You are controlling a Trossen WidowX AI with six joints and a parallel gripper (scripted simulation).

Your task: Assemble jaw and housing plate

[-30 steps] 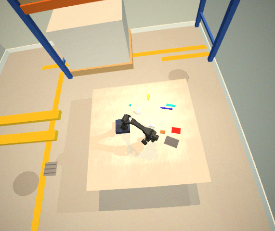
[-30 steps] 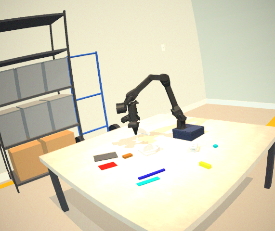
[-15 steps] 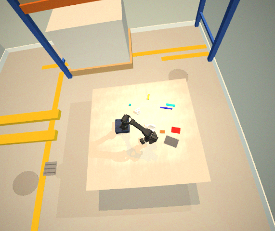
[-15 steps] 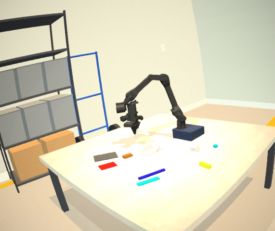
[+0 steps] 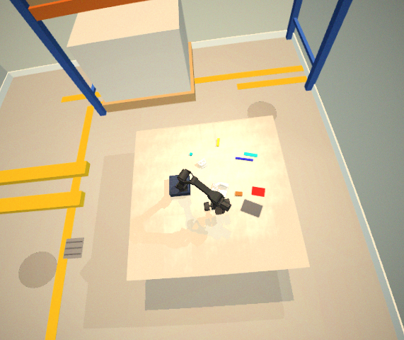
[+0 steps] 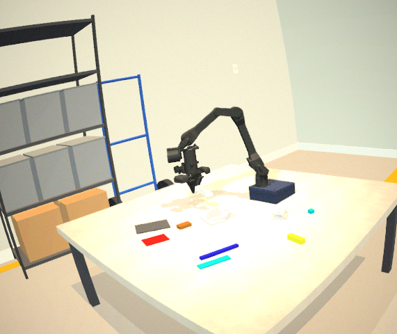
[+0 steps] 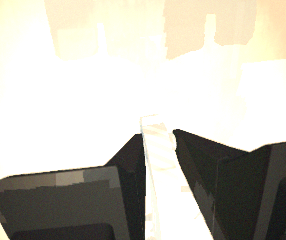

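My gripper [image 6: 193, 189] [image 7: 159, 135] is shut on a white gear jaw [image 6: 204, 192] [image 7: 159, 152], a slim pale piece that sticks out between the fingertips. It is held above the table, to the side of the white base assembly [image 5: 222, 185] [image 6: 215, 217]. The base lies flat on the table, partly behind the arm in the top view. Its pins, stubs and the other jaw are washed out by glare. A smaller white part [image 5: 202, 163] [image 6: 280, 214] stands nearer the arm's foot; I cannot tell whether it is the housing plate.
An orange block [image 5: 238, 193] [image 6: 183, 225], a red plate [image 5: 258, 191] [image 6: 155, 239] and a grey plate [image 5: 251, 207] [image 6: 152, 226] lie beyond the base. Blue [image 6: 219, 251] and cyan [image 6: 213, 261] bars, a yellow block [image 6: 295, 239] and a small cyan cube [image 6: 311, 211] lie elsewhere.
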